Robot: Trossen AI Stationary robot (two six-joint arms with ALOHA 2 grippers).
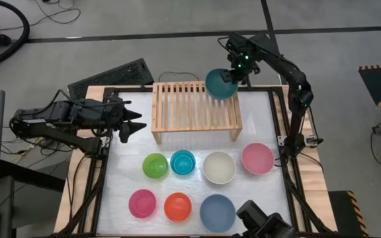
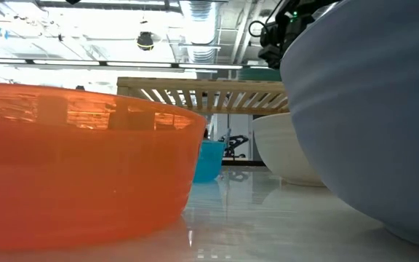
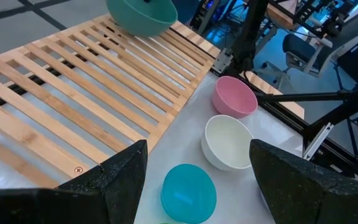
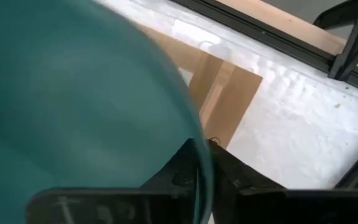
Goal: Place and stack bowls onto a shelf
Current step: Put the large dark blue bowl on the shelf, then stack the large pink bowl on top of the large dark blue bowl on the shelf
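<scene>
The teal green bowl [image 1: 220, 84] is in my right gripper [image 1: 230, 75], over the far right corner of the light-wood shelf [image 1: 196, 106]; the gripper is shut on it. In the left wrist view the same bowl [image 3: 143, 15] shows tilted above the slats [image 3: 92, 81]. My left gripper [image 1: 137, 125] is open and waits by the shelf's left end. The green [image 1: 155, 165], cyan [image 1: 182, 161], cream [image 1: 219, 167] and pink [image 1: 257, 158] bowls stand in a row on their bases on the table. The magenta [image 1: 142, 203], orange [image 1: 178, 207] and slate blue [image 1: 217, 212] bowls stand nearer. My right gripper holds the teal green bowl by its rim [image 4: 199, 163], pinched with one finger [image 4: 176, 174] inside the bowl and the other finger [image 4: 241, 177] outside. It comes from the far side, slanting down. The bowl is tilted over the shelf's far right corner; whether it touches the slats cannot be told.
A black frame [image 1: 288, 165] runs round the white table top. The rest of the shelf's slatted top [image 1: 184, 106] carries nothing. In the low view the orange bowl [image 2: 78, 160] and the slate blue bowl [image 2: 369, 109] fill the foreground, with the shelf [image 2: 202, 91] behind them.
</scene>
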